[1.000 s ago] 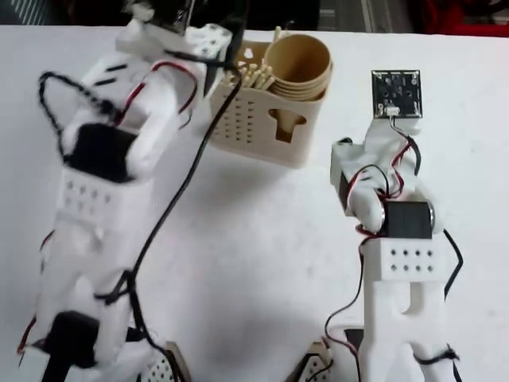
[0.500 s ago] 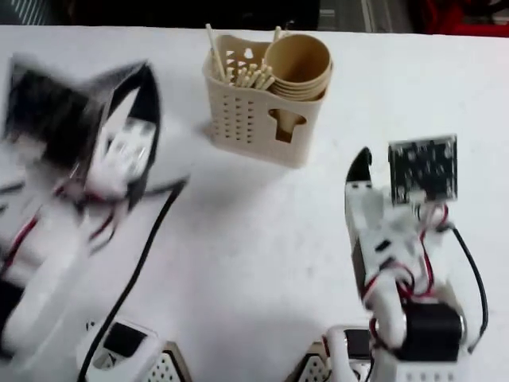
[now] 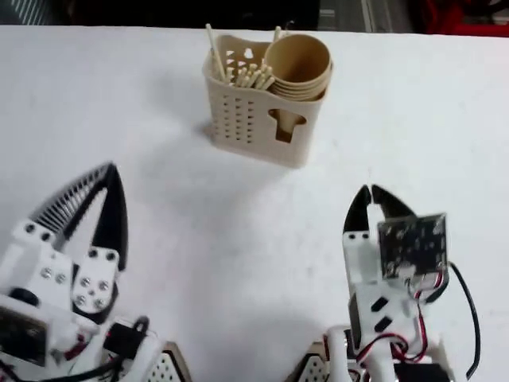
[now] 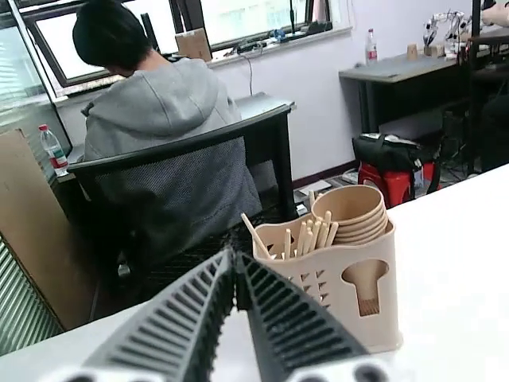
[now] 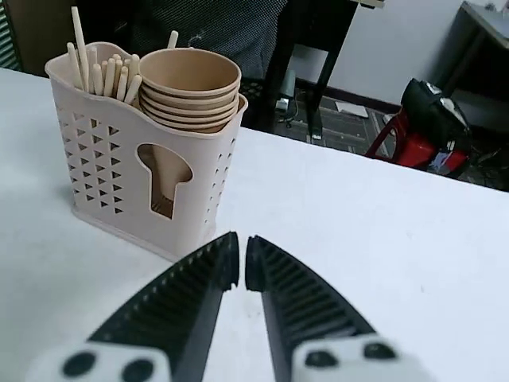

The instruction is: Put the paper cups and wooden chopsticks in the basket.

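The stack of paper cups [image 3: 298, 62] stands in the 3 o'clock half of the beige basket [image 3: 254, 123]. The wooden chopsticks [image 3: 248, 77] stand upright in its 9 o'clock half. The basket sits at 12 o'clock on the white table [image 3: 199, 239]. The left gripper [image 3: 109, 169] is at 8 o'clock and the right gripper [image 3: 370, 192] at 5 o'clock. Each has its jaws closed or almost closed, well apart from the basket.
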{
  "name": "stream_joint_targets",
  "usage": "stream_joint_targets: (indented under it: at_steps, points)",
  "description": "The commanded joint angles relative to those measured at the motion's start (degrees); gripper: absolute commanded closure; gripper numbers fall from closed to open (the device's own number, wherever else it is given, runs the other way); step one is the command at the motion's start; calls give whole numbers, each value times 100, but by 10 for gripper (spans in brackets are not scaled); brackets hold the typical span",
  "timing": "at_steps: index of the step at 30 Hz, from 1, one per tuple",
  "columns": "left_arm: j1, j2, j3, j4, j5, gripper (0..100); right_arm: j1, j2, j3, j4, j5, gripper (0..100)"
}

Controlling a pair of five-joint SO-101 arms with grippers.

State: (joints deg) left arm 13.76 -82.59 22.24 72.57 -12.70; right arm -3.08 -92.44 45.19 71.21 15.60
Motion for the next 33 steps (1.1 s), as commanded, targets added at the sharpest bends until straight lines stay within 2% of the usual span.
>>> stream_joint_targets:
  at_steps: [1,4,7,10,18,23,33]
  points:
    - [-48,-1015,1336,-457,0,977,57,-655,457,-136,132,980]
    - [-57,-1780,2286,-589,0,977,57,-1147,993,-127,132,980]
    - [-57,-2281,2954,-598,0,977,57,-998,1231,-136,132,980]
    - [-303,-2193,3270,-624,0,977,48,-1077,1495,-136,123,980]
    - [-892,-2193,4879,-1389,-35,977,13,-1086,2295,-136,167,980]
    - [-945,-2193,5978,-1934,-44,976,4,-1086,2857,-154,176,980]
    - [-954,-2193,7095,-2154,-44,976,48,-1086,4941,-1789,176,980]
